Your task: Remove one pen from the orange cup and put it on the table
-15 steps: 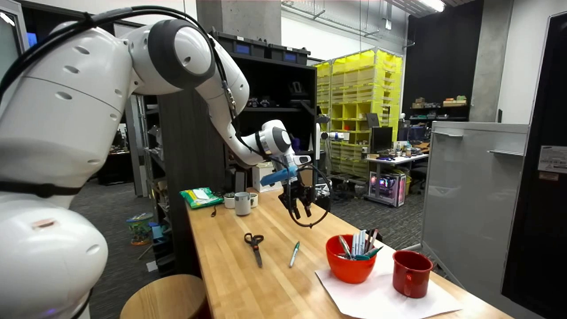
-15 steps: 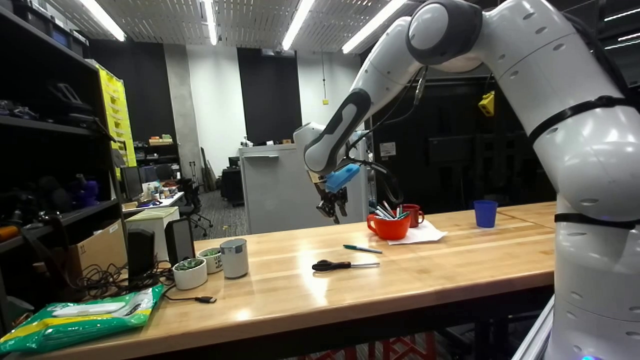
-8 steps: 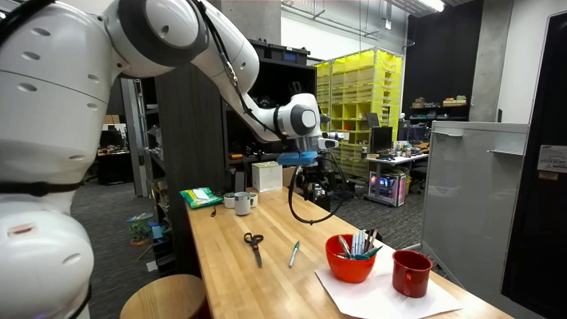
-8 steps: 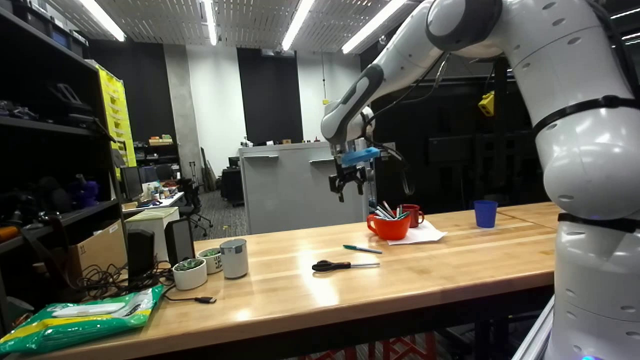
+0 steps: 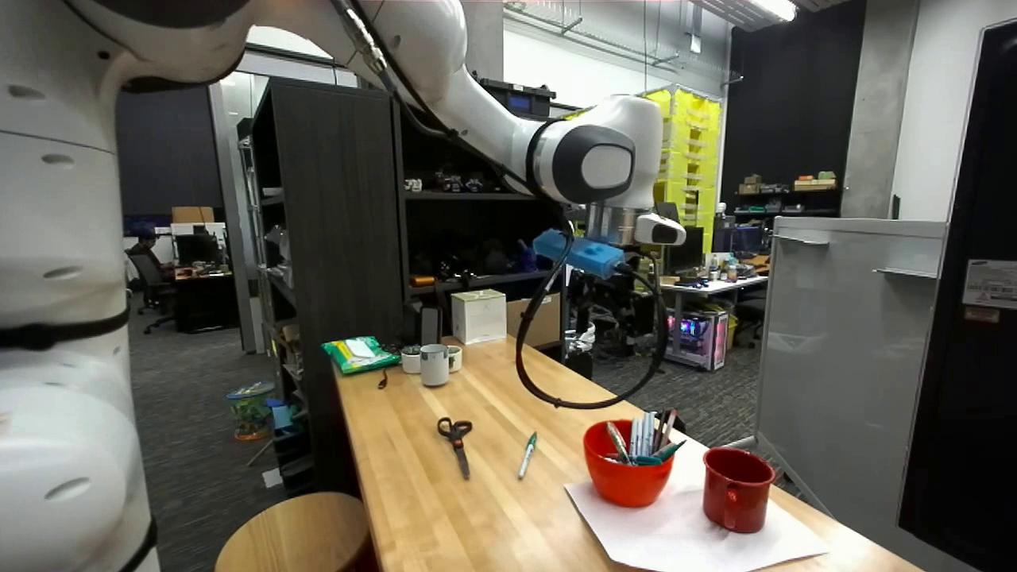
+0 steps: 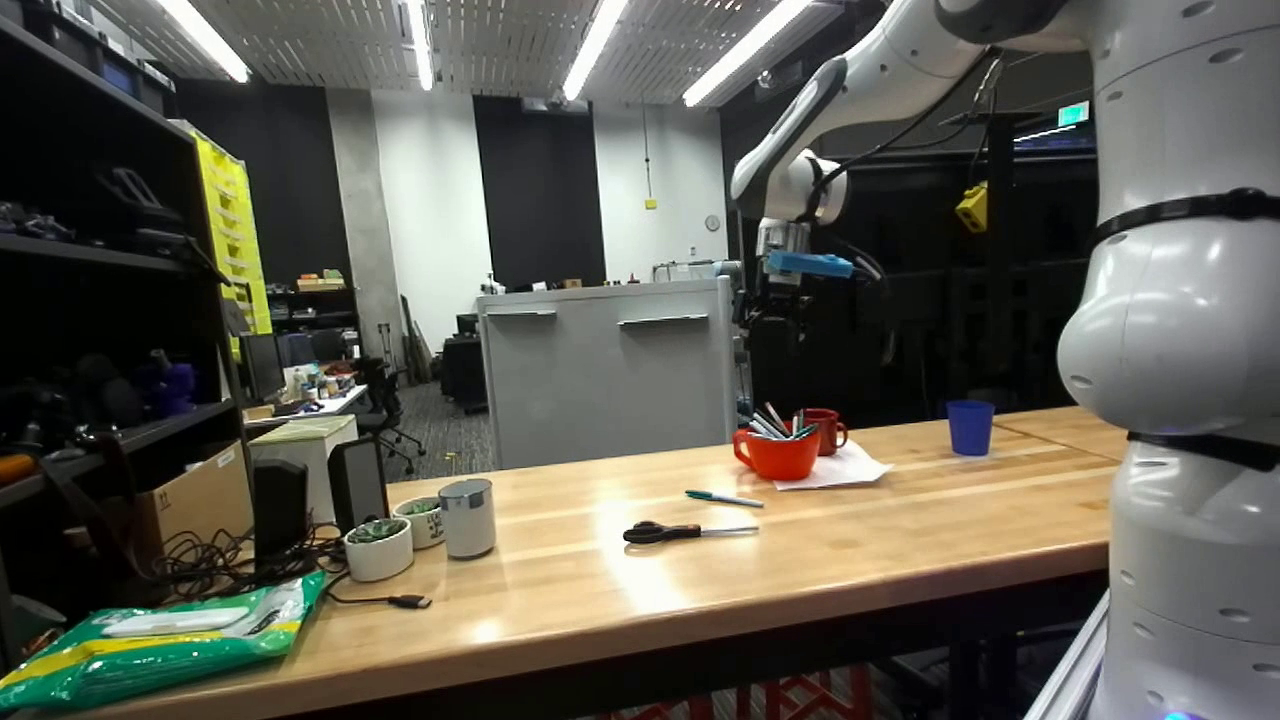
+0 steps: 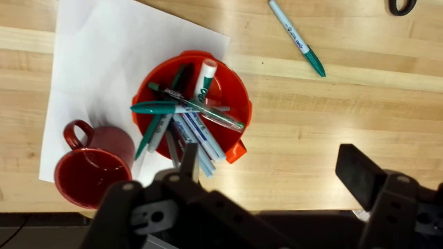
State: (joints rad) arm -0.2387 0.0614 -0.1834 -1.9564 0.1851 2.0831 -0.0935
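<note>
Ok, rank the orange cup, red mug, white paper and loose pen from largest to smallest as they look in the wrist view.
1. White paper, though partly covered and cut off at the picture's top edge
2. Orange cup
3. Red mug
4. Loose pen, by far the smallest
No two look alike.

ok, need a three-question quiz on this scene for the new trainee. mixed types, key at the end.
1. Multiple choice: what lies on the light-brown wooden tabletop between the black-handled metal scissors and the wide, low orange-red cup?
(a) a blue cup
(b) a slim pale pen with a green cap
(c) a grey mug

2. True or false: the black two-fingered gripper stands open.

3. Short answer: what lies directly under the dark red cylindrical mug with a handle?

Key: 1: b; 2: true; 3: a white sheet of paper.
</note>
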